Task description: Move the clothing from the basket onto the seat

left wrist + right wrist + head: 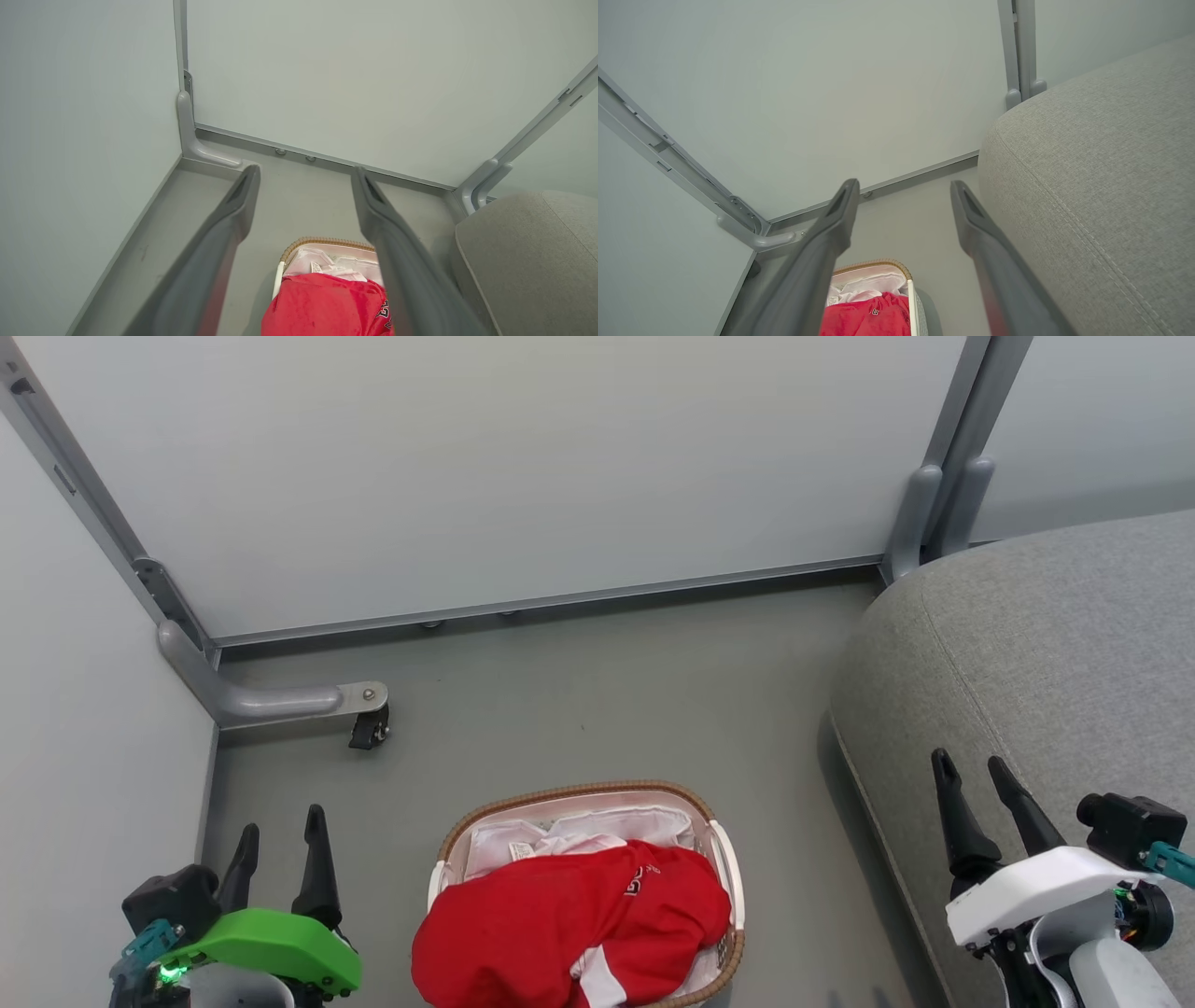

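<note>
Our left claw (283,821) hangs at the far left, its two dark fingers parted and holding nothing. Just to its right, on the grey floor (607,691), stands the basket (579,791). The clothing (560,924) lies heaped in its near part and drapes over the near-left rim, with the white liner (607,826) bare beyond it. We touch the red fabric with neither claw. Further right, our right claw (970,763) hovers spread and empty at the rounded edge of the seat (1055,644), whose grey cushion stretches away to that claw's right.
</note>
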You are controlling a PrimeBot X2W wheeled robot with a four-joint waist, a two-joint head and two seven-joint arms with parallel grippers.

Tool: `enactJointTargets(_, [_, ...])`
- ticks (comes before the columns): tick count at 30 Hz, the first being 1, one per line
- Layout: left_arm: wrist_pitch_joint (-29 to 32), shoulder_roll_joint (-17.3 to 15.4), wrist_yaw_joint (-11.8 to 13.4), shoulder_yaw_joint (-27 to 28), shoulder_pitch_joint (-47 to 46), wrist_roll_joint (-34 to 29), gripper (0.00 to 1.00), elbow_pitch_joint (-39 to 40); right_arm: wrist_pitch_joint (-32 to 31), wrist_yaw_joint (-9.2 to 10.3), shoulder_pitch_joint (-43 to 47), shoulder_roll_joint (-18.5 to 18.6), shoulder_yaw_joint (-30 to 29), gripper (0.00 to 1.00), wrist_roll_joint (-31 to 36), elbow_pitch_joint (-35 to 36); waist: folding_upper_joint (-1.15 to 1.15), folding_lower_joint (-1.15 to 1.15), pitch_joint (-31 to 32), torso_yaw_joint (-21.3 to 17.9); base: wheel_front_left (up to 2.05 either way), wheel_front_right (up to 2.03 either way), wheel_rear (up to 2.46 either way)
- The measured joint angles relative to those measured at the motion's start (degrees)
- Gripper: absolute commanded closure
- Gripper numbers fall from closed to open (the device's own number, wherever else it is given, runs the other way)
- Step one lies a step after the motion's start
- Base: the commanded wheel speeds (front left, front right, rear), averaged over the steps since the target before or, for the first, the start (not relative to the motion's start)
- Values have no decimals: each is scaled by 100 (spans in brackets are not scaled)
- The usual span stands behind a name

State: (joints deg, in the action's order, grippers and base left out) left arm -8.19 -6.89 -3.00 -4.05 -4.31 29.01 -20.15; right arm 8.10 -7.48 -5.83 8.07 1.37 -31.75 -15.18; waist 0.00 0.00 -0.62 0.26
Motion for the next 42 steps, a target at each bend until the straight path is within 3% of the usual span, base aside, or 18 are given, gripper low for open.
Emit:
enactJointTargets(22, [-300,-63,71,-124,16,-1155,0,101,305,0,-5,57,101,0,1220,-48,0,0,-3,21,0,0,0])
enactJointTargets(35, [-456,1,-40,-10,26,-1720,0,83,456,-1,-18,88,127,0,1771,-60,0,0,-2,5,0,0,0])
enactJointTargets(42, [-532,116,-248,-3,19,-1927,0,-7,539,-1,-53,78,169,0,2071,63,0,0,-165,-35,0,0,0])
